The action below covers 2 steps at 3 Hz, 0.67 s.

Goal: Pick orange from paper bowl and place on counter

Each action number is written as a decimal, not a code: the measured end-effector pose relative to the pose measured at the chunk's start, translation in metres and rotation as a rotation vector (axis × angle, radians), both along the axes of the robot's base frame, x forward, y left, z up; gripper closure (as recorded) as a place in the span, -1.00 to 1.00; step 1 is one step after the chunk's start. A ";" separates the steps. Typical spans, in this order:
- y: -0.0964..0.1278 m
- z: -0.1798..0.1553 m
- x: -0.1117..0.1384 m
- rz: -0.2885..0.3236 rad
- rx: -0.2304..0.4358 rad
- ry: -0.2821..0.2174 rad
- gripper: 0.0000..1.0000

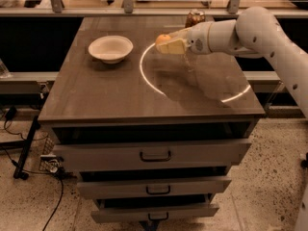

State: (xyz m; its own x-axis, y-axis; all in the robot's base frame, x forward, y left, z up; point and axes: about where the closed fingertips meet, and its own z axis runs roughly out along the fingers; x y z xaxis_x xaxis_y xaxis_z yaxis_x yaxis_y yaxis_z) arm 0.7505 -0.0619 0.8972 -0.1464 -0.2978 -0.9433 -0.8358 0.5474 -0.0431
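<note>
The orange [163, 38] sits between the pale yellow fingers of my gripper [168, 44], which is partly open and still opening. The gripper is a little above the counter [110, 93], over the upper left arc of the glowing white circle [147, 78]. The white paper bowl [110, 48] stands empty at the back left of the counter, to the left of the gripper and apart from it. My white arm [240, 32] reaches in from the right.
A brownish-gold drink can [195, 18] stands at the back of the counter, just behind the gripper's wrist. The cabinet has several drawers [155, 154] below. Cables [29, 162] lie on the floor at the left.
</note>
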 end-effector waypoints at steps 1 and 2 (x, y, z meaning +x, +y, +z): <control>0.013 -0.015 0.002 0.063 -0.029 0.018 0.03; 0.025 -0.024 0.001 0.132 -0.065 0.007 -0.45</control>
